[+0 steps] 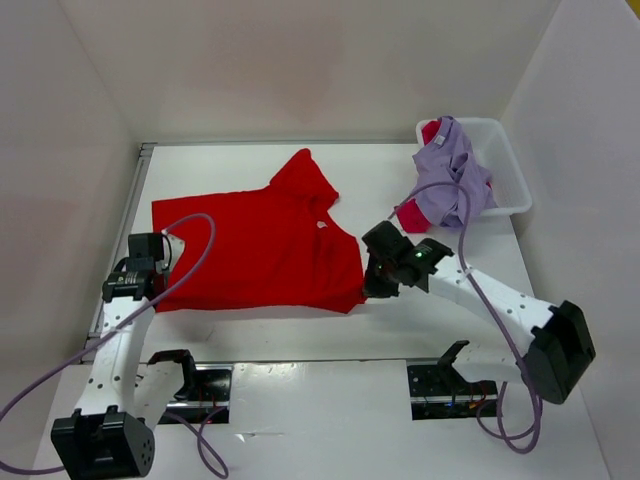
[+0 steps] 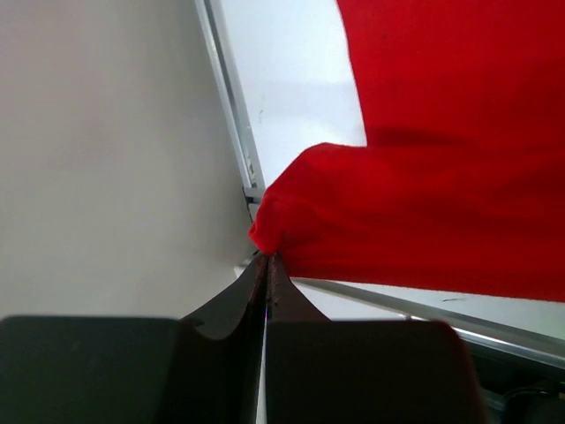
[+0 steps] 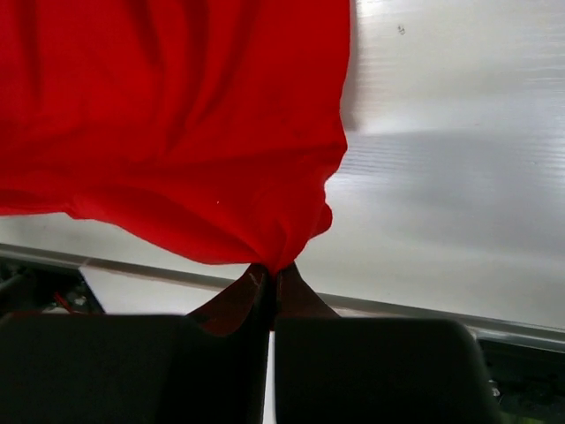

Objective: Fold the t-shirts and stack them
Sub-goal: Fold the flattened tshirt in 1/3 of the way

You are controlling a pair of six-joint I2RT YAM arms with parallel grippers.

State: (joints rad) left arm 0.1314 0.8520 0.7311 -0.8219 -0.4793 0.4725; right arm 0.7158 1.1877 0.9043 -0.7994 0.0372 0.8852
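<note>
One bright red t-shirt [image 1: 255,245] lies spread on the white table [image 1: 220,170], its two near corners pinched. The wrist views show the left gripper [image 2: 267,258] and the right gripper [image 3: 272,269] each pressed together on bunched hem. Only the top view shows the lavender t-shirt [image 1: 450,175] and crimson t-shirt [image 1: 412,215] spilling over the white bin [image 1: 505,165].

Right tool [image 3: 272,276] pinched on bright red t-shirt [image 3: 177,124] corner above table [image 3: 441,177].

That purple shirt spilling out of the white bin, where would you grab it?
Probably the fold of the purple shirt hanging over the near-left rim of the white bin, approached from the table side: it drapes outside the walls, loose enough for fingers to pinch.
</note>
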